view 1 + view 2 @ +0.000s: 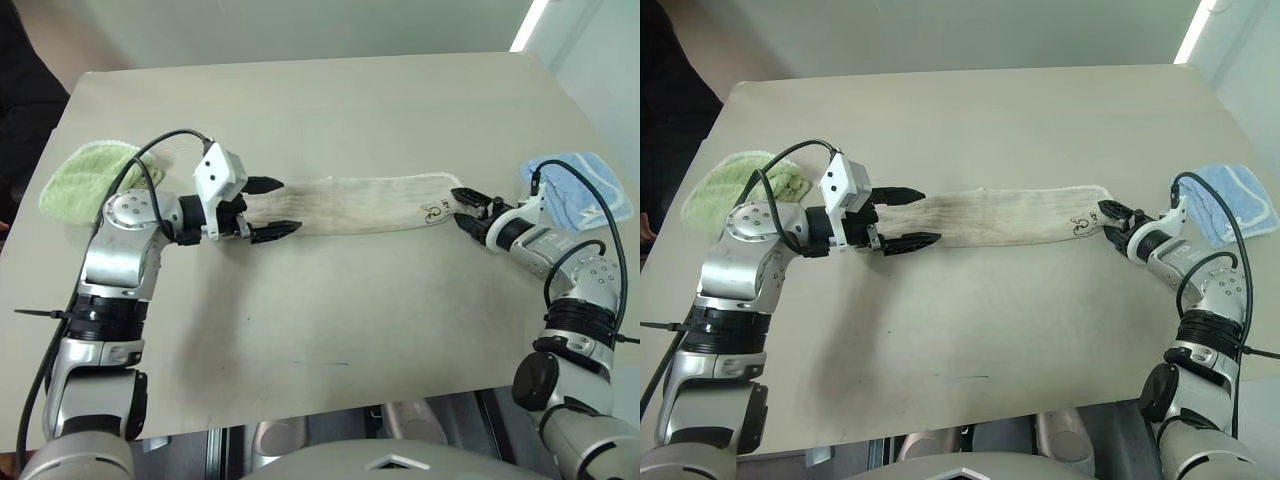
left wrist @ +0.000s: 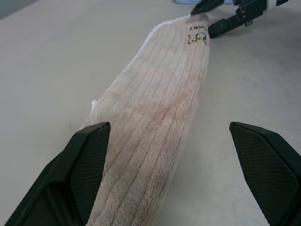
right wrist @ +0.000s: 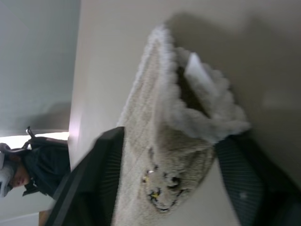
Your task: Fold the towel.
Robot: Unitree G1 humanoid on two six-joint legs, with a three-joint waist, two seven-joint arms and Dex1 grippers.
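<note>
So the thin beige ribbed towel with the white corded edge [image 1: 350, 205] is already a long narrow strip lying across the middle of the pale grey desk [image 1: 330, 100], and it looks like we're at the grab-both-ends step. Left claw [image 1: 270, 209] sits wide, fingers either side of its end, nothing pinched. Right claw [image 1: 464, 209] is about half closed around the logo end; can't tell if it's got cloth. Next move, I'd guess: get both ends pinched, then carry one over the other. Plenty of bare desk front and back. The fluffy green cloth [image 1: 85, 175] and light-blue cloth [image 1: 580, 185] sit near the side edges.
</note>
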